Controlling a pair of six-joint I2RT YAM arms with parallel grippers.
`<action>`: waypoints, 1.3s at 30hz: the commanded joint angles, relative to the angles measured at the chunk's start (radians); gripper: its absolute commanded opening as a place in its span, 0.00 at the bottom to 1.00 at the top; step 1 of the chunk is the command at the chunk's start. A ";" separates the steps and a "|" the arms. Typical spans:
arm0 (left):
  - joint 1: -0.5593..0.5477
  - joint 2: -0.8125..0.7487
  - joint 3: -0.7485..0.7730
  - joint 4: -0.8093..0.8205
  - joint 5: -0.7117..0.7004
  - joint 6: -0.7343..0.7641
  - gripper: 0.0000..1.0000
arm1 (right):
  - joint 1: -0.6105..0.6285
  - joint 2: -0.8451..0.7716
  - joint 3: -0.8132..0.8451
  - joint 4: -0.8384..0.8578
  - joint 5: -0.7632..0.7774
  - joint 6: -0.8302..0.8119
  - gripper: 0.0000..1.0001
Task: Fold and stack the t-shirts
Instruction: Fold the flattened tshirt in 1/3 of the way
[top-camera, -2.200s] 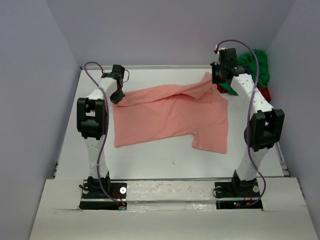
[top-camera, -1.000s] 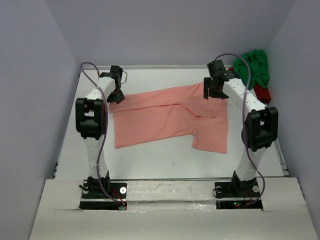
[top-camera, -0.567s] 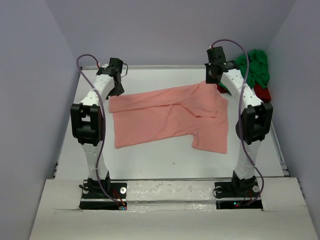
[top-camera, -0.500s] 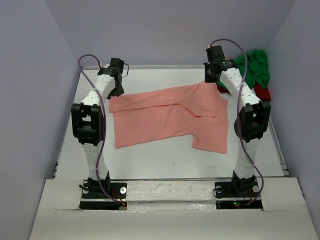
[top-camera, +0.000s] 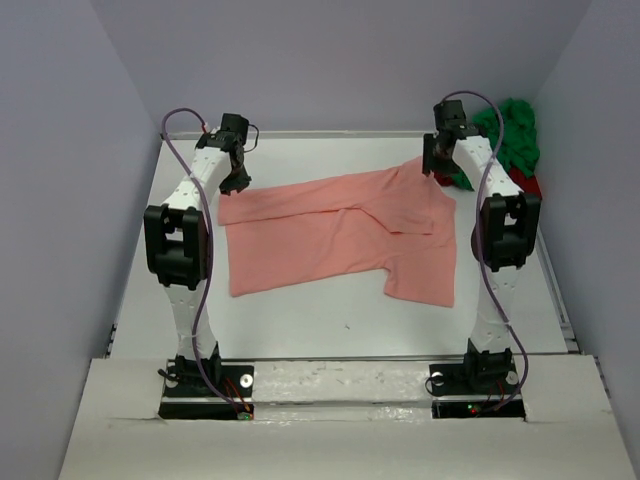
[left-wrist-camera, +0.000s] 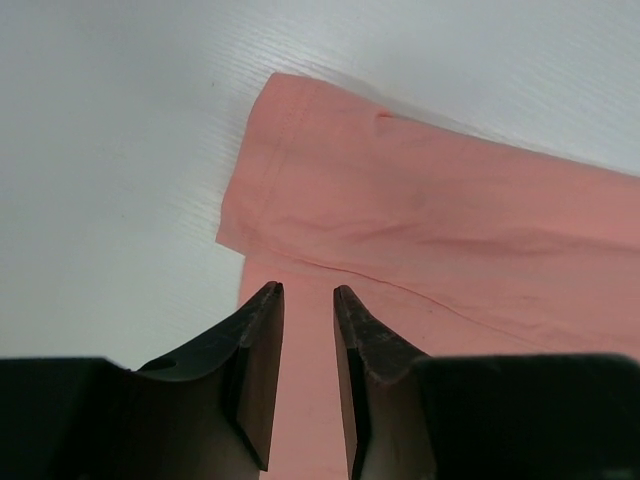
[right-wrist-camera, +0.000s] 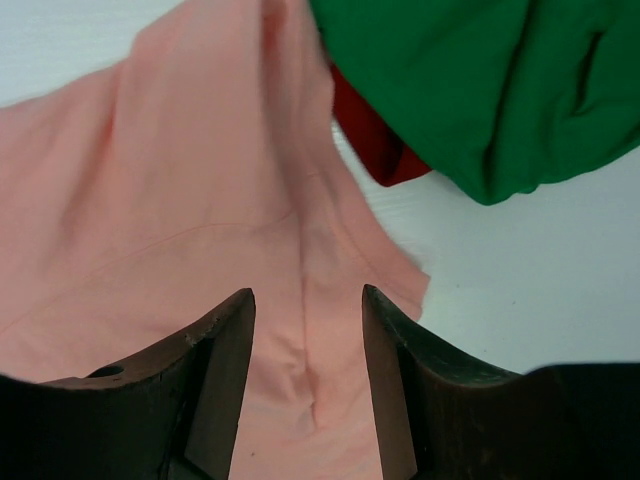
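both of your tools hang released over the pink shirt (top-camera: 340, 225): left tool (left-wrist-camera: 308, 290) narrowly parted, right tool (right-wrist-camera: 308, 295) wider, neither pinching cloth; green shirt (right-wrist-camera: 470, 80) just beside.

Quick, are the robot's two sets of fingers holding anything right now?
Left gripper: fingers slightly apart, holding nothing, above the pink t-shirt.
Right gripper: fingers open, holding nothing, above the same t-shirt.

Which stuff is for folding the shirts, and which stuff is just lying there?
For the job:
- salmon pink t-shirt, spread on the white table
- green t-shirt, bunched in the far right corner
- red cloth, tucked under the green t-shirt
- left gripper and right gripper

Just lying about:
- nothing
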 joint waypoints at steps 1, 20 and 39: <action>0.001 -0.080 0.048 -0.013 0.012 0.032 0.38 | -0.034 0.046 0.013 0.034 -0.029 -0.011 0.53; 0.001 -0.048 0.041 0.000 0.032 0.038 0.39 | -0.052 0.170 0.193 -0.001 -0.095 -0.046 0.47; 0.001 -0.034 0.024 0.003 0.025 0.041 0.39 | -0.052 0.252 0.269 -0.012 -0.141 -0.055 0.23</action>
